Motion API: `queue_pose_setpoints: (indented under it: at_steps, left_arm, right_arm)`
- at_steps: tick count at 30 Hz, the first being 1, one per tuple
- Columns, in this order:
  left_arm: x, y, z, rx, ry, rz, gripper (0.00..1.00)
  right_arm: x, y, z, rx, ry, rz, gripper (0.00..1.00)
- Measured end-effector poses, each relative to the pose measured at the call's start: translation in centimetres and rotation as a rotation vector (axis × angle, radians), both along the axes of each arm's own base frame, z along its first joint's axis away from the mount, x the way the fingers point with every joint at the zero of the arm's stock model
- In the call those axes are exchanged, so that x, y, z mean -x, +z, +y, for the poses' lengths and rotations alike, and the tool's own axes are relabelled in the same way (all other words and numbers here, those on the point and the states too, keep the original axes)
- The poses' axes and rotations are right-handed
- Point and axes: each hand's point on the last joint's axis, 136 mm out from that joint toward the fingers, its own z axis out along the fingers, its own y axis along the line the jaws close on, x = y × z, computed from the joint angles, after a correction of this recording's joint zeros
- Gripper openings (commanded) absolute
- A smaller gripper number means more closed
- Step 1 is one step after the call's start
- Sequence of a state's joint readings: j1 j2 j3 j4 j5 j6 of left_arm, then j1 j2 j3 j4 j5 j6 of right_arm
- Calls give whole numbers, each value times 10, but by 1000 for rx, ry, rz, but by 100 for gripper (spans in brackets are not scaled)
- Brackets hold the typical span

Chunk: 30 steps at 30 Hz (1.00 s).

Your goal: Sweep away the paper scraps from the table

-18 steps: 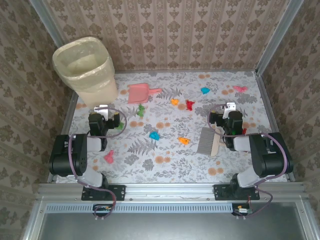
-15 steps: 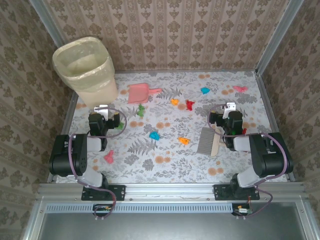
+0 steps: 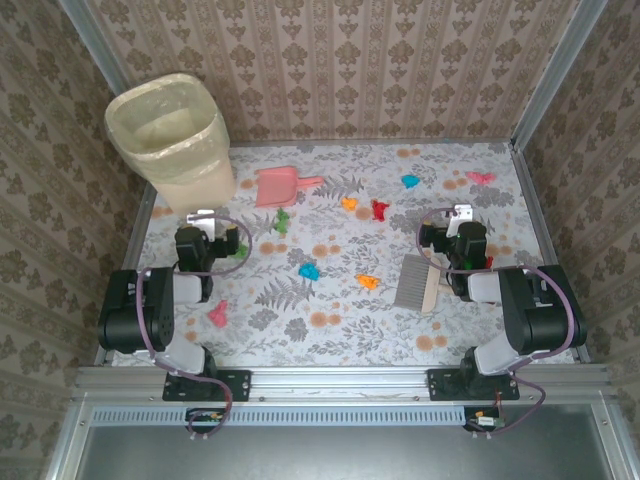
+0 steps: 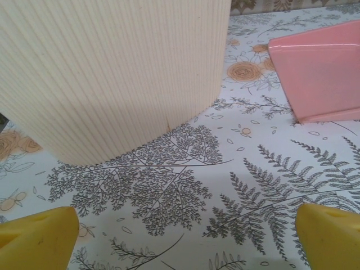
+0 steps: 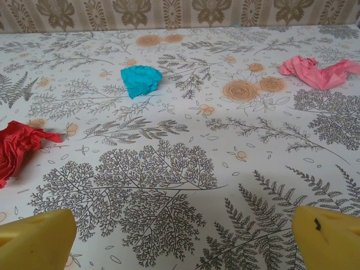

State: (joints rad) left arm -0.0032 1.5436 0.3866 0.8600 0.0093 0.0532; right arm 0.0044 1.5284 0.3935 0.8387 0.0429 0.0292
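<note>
While the left gripper [image 4: 183, 239] and right gripper [image 5: 183, 239] gape wide, empty, the bag-lined bin [image 3: 172, 140] stands at ten o'clock; paper scraps [image 3: 309, 270] scatter nine-to-three across the table [image 3: 330, 345].

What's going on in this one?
Cleanup has not started. The paper scraps lie scattered over the table. The left gripper and the right gripper are both open and empty, low over the cloth. The pink dustpan lies near the bin at the far left, and the brush lies flat near the right gripper; neither tool is held.
</note>
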Motion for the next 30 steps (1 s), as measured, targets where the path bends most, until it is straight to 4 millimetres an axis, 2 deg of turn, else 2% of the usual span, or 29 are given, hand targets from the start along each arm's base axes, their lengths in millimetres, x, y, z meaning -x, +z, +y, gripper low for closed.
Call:
queue_pose_setpoints:
  at_steps: [15,19,22,26,30]
  left_arm:
    - [0,0,-2,6,-14,0,100]
    - [2,7,-5,-1,-12,-9,100]
    - [6,33,-7,-5,-11,-52,100]
    - [12,83,-14,-3,-26,-142,100]
    - [24,132,-15,108,28,-226,100]
  right_arm:
    - [0,0,0,1,1,2,100]
    - [1,4,8,11,20,12,100]
    - [5,26,18,31,44,-29,100]
    - [12,69,29,48,75,-128,100]
    - [21,102,37,42,96,-207,100]
